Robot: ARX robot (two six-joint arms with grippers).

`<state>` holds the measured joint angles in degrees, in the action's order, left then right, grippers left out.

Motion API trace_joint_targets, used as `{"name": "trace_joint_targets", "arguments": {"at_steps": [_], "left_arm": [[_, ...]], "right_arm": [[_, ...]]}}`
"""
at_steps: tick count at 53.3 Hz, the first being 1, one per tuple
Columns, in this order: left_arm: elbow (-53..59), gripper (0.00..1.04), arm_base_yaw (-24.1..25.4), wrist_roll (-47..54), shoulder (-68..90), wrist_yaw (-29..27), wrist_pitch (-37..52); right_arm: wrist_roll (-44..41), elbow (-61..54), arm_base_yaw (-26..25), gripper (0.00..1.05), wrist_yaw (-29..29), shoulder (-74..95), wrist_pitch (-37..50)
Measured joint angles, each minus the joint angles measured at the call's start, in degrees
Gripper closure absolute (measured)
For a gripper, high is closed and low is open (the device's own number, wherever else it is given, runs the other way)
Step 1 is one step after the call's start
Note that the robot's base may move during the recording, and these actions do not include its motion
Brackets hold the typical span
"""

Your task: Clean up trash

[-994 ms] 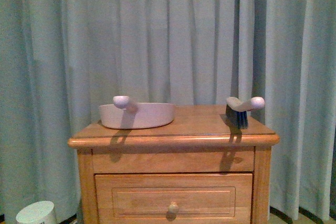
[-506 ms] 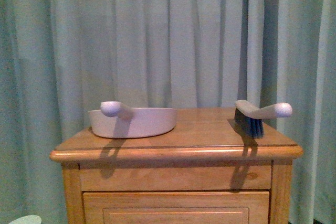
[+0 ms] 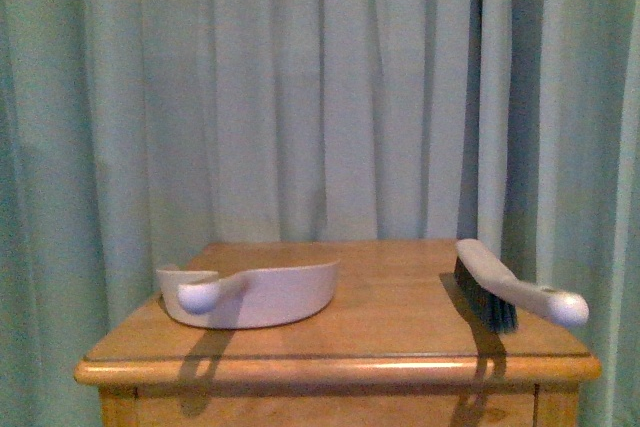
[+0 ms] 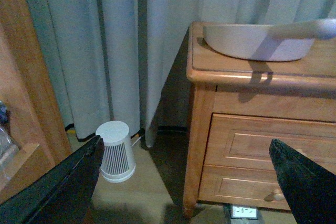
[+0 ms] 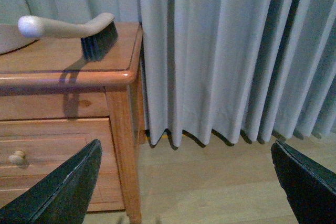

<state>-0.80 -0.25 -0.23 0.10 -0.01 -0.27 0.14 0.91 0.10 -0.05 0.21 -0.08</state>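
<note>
Dustpan (image 3: 270,297) nearer than before, brush (image 3: 500,292) apart

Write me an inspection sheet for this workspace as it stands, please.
Surface: light wooden nightstand top, level, with two items on it.
Job's things: pale pink plastic dustpan on the left of the top; pale-handled brush with dark bristles on the right, apart from it; crumpled white paper ball: nothing seen.
Clutter: nothing seen.
Grippers: left tool open, holding nothing; right tool open, holding nothing.
Cables: what looks like a dark cord on the floor at the curtain's foot.
Surroundings: pale grey-green curtains behind; small white ribbed cylinder on the floor beside the nightstand; wooden floor.
</note>
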Motion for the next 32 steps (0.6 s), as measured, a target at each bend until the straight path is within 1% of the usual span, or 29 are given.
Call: {"name": "trace_joint_targets", "arguments": {"at_steps": [11, 12, 15, 17, 20, 24, 26, 32], "left_arm": [[0.0, 0.08, 0.0, 0.0, 0.0, 0.0, 0.0], [-0.1, 0.08, 0.2, -0.3, 0.3, 0.4, -0.4], [-3.0, 0.08, 2.1, -3.0, 5.2, 5.9, -5.7], [-5.0, 0.08, 2.5, -3.1, 11.0, 7.5, -5.6], [-8.4, 0.08, 2.0, -2.1, 18.5, 7.7, -3.8], [-17.5, 0.08, -0.8, 1.2, 30.7, 6.9, -3.4], [-20.7, 0.08, -2.1, 2.5, 34.2, 6.7, -4.2], [-36.3, 0.08, -9.1, 9.3, 48.8, 3.7, -10.0]], "right_arm": [[0.0, 0.0, 0.0, 0.07, 0.0, 0.0, 0.0], [0.0, 0.0, 0.0, 0.07, 0.0, 0.0, 0.0], [0.0, 0.0, 0.0, 0.07, 0.0, 0.0, 0.0], [0.0, 0.0, 0.0, 0.07, 0.0, 0.0, 0.0], [0.0, 0.0, 0.0, 0.07, 0.0, 0.0, 0.0], [0.0, 0.0, 0.0, 0.07, 0.0, 0.0, 0.0], [0.0, 0.0, 0.0, 0.07, 0.0, 0.0, 0.0], [0.0, 0.0, 0.0, 0.07, 0.0, 0.0, 0.0]]}}
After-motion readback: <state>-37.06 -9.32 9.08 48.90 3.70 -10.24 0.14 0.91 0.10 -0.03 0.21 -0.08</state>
